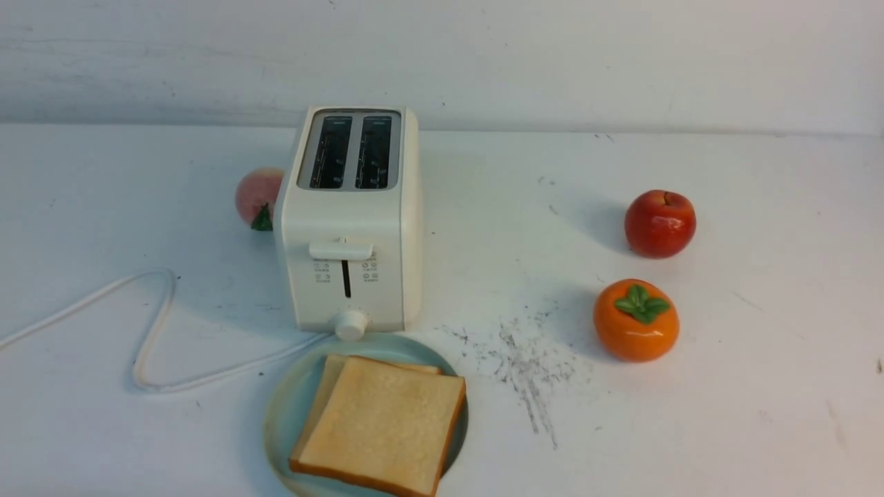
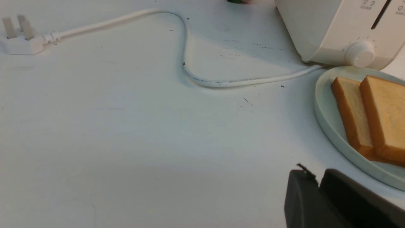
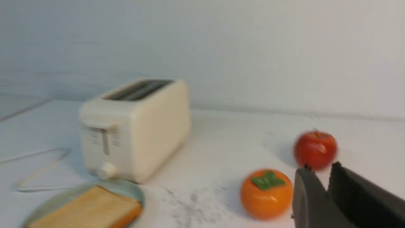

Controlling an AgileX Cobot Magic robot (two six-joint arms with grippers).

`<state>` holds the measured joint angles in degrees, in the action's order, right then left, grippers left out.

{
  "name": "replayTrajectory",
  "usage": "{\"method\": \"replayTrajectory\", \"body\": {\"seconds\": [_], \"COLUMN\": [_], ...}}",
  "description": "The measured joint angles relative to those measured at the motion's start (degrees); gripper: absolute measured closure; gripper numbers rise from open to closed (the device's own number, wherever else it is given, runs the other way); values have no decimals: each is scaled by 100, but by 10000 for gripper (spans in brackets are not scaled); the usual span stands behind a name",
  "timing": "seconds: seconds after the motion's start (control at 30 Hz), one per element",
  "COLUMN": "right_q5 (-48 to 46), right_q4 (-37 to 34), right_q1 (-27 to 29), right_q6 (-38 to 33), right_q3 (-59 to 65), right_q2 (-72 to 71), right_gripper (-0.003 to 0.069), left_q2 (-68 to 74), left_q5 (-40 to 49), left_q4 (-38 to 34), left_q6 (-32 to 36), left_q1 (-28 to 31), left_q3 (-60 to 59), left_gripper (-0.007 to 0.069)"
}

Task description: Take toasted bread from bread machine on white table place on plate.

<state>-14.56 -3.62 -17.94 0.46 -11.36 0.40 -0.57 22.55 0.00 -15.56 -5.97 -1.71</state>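
Two slices of toasted bread lie overlapping on the plate (image 1: 283, 407), the upper slice (image 1: 387, 428) over the lower one (image 1: 331, 376). The plate sits on the white table (image 1: 725, 428), right in front of the bread machine (image 1: 352, 228), whose two slots are empty. Neither gripper shows in the front view. My left gripper (image 2: 316, 175) is shut and empty, low over the table beside the plate (image 2: 326, 117) and toast (image 2: 384, 117). My right gripper (image 3: 319, 169) is slightly open and empty, near the orange fruit (image 3: 265, 193). The right wrist view is blurred.
A red apple (image 1: 659, 223) and an orange persimmon-like fruit (image 1: 635, 319) stand to the right. A peach (image 1: 257, 197) sits behind the bread machine's left side. The white cord (image 1: 155, 331) loops over the left table to a plug (image 2: 19, 42). Grey scratch marks (image 1: 525, 366) lie beside the plate.
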Motion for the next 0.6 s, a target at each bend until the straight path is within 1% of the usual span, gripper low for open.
{"method": "replayTrajectory", "body": {"seconds": [0.03, 0.07, 0.1, 0.13, 0.17, 0.2, 0.23, 0.27, 0.37, 0.6], "right_q5": [0, 0, -7, -11, -14, -120, -339, -538, -640, -660], "right_q4": [13, 13, 79, 108, 105, 105, 111, 119, 126, 126], "right_q1": [294, 353, 861, 1105, 1105, 1457, 1552, 1601, 1607, 1630], "right_q6": [26, 31, 33, 48, 54, 108, 141, 158, 199, 204], "right_q3": [191, 191, 561, 778, 822, 1177, 1247, 1262, 1245, 1245], "right_q2": [0, 0, -6, -14, -21, -79, -92, -92, -92, -92], "right_gripper": [550, 550, 547, 546, 546, 545, 544, 542, 539, 531], "left_q2": [0, 0, 0, 0, 0, 0, 0, 0, 0, 0], "left_q5": [0, 0, 0, 0, 0, 0, 0, 0, 0, 0], "left_q4": [0, 0, 0, 0, 0, 0, 0, 0, 0, 0], "left_q6": [0, 0, 0, 0, 0, 0, 0, 0, 0, 0], "left_q1": [0, 0, 0, 0, 0, 0, 0, 0, 0, 0], "left_q3": [0, 0, 0, 0, 0, 0, 0, 0, 0, 0], "left_gripper": [551, 551, 549, 547, 547, 544, 543, 542, 538, 534]}}
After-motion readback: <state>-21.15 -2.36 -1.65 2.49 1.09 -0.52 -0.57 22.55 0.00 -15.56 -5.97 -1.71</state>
